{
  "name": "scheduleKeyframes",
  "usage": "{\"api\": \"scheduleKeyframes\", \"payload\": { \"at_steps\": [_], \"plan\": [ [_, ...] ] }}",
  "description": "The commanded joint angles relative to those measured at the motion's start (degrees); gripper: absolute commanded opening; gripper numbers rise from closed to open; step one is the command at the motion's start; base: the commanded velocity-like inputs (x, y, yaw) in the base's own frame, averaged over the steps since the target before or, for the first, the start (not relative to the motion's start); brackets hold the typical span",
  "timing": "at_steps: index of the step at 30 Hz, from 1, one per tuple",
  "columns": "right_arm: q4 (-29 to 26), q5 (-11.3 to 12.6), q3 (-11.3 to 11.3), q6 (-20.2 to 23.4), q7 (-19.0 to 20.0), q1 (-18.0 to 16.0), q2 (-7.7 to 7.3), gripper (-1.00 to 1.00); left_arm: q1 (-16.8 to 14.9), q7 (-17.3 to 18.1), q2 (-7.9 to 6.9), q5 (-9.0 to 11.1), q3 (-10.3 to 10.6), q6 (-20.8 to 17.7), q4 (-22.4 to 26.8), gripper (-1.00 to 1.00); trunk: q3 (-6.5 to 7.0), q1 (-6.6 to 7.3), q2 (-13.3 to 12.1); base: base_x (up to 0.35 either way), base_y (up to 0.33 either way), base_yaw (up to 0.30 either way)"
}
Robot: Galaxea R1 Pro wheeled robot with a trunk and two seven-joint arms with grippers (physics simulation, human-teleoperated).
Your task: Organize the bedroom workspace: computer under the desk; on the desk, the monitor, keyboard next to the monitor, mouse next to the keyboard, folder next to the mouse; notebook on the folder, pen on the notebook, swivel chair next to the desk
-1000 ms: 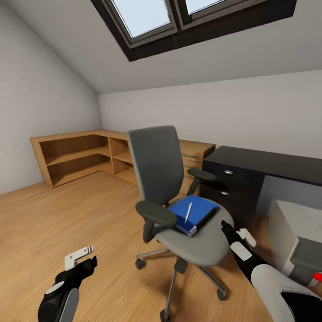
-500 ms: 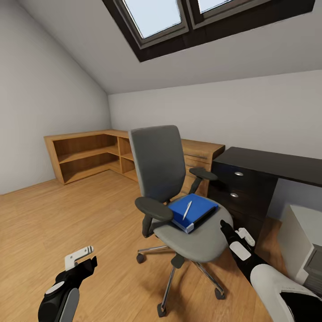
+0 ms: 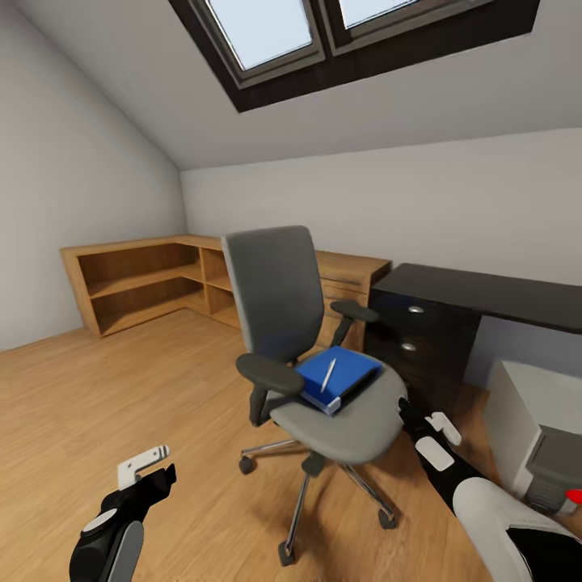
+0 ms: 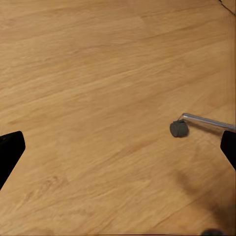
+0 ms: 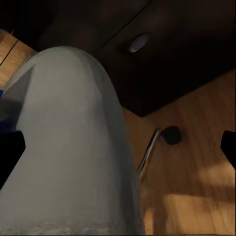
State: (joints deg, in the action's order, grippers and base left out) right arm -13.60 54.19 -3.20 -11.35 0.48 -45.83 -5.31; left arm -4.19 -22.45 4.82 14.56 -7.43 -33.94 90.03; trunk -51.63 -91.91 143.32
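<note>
Room: an attic bedroom with a wood floor (image 3: 121, 388), a sloped ceiling with a skylight (image 3: 323, 40), and low wooden shelves (image 3: 145, 283) along the far left wall.
Chair (image 3: 323, 388): grey, mid-room, its back to the far left, left of the black tabletop (image 3: 485, 293).
Folder (image 3: 343, 373): blue, flat on the chair seat.
Pen (image 3: 328, 375): white, lying on top of the folder stack.
Notebook: cannot tell it apart from the folder stack.
Computer (image 3: 533, 436): light grey tower on the floor at the near right, below the tabletop's edge.
Left pincer (image 3: 145, 465): low at the near left over bare floor, fingers spread, grasping nothing; a chair caster (image 4: 179, 129) sits ahead of it.
Right pincer (image 3: 416, 420): at the seat's near right edge, fingertips apart in its wrist view, grasping nothing; contact with the seat cannot be told.
</note>
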Motion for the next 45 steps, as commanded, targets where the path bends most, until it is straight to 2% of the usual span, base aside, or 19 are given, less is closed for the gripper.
{"api": "scheduleKeyframes", "payload": {
  "at_steps": [1,13,23,45],
  "plan": [
    [0.0,0.1,-0.2,-0.1,0.0,0.0,0.03,1.0,0.0,-0.4,0.02,0.6,0.0,-0.2,0.1,1.0,-0.06,0.03,0.0,-0.209,0.157,-0.251],
    [0.1,0.3,-0.2,0.1,-0.1,0.0,0.03,1.0,0.0,-0.4,0.02,0.6,0.0,-0.2,0.0,1.0,-0.39,0.03,0.0,-0.19,0.107,-0.207],
    [0.1,0.3,-0.2,0.2,-0.2,0.0,0.09,1.0,0.0,-0.4,0.01,0.6,0.0,-0.2,0.0,1.0,-1.02,0.03,0.0,-0.014,0.005,-0.016],
    [0.1,0.4,-0.1,2.0,0.0,0.0,0.3,1.0,0.0,-0.3,0.0,0.6,0.0,-0.2,0.0,1.0,-1.08,0.03,0.0,0.0,0.0,0.0]
  ]
}}
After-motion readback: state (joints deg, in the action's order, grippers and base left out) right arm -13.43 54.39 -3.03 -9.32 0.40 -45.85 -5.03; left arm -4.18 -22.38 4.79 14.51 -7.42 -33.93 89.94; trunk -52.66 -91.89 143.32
